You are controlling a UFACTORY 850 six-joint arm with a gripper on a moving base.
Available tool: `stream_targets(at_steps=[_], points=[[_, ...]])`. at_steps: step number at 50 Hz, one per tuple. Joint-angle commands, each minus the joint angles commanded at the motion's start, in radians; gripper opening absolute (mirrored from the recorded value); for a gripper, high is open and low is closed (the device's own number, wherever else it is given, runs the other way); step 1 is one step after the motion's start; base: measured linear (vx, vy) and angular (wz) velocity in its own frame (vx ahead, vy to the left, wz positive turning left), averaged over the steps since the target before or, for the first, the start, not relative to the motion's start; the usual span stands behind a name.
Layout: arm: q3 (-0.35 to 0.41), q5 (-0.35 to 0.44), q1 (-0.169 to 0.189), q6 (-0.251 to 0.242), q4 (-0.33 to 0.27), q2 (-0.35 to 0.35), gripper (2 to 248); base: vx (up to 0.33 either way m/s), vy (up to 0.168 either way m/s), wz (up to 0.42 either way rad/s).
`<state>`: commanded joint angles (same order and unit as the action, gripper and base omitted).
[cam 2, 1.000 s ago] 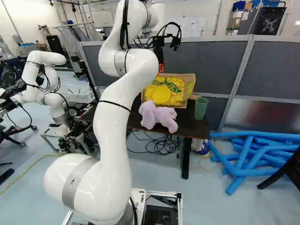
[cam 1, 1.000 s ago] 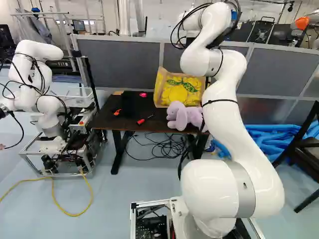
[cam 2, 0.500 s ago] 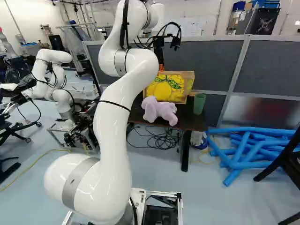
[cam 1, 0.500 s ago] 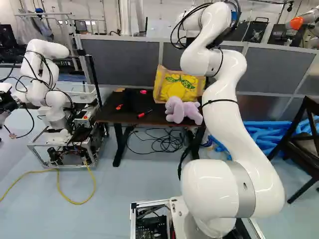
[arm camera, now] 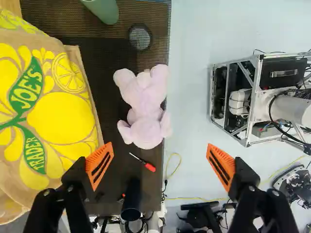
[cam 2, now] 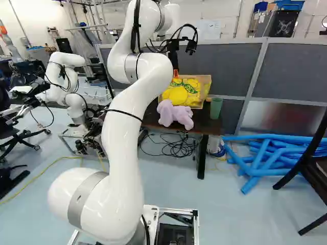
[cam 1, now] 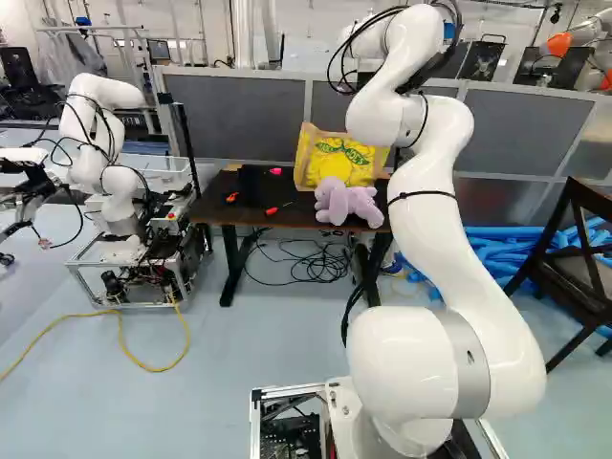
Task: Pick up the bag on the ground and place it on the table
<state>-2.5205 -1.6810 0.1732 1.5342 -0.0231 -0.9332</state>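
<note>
My gripper [arm camera: 160,148] is wide open, empty. The tan bag with yellow lemon print [cam 1: 335,161] stands on the dark table [cam 1: 215,212], upper middle of the left base view. I'd withdraw slowly, brushing neither bag nor lilac plush toy [cam 1: 349,205].

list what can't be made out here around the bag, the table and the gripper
- Bag: wrist view, part cut off by the edge; its contents can't be seen in any view, hidden by its printed side.
- Green cup: wrist view, partly cut off by the edge; left base view, not visible.
- Table: left base view, right end hidden behind the arm.
- Gripper: left base view, hidden behind the arm.
</note>
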Motion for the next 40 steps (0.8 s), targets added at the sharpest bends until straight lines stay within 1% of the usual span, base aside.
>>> stream_targets(at_steps=[18, 40], points=[[0.0, 0.0, 0.0, 0.0, 0.0, 0.0, 247, -0.14, 0.0, 0.017], [0.0, 0.0, 0.0, 0.0, 0.0, 0.0, 247, 0.003, 0.0, -0.002]])
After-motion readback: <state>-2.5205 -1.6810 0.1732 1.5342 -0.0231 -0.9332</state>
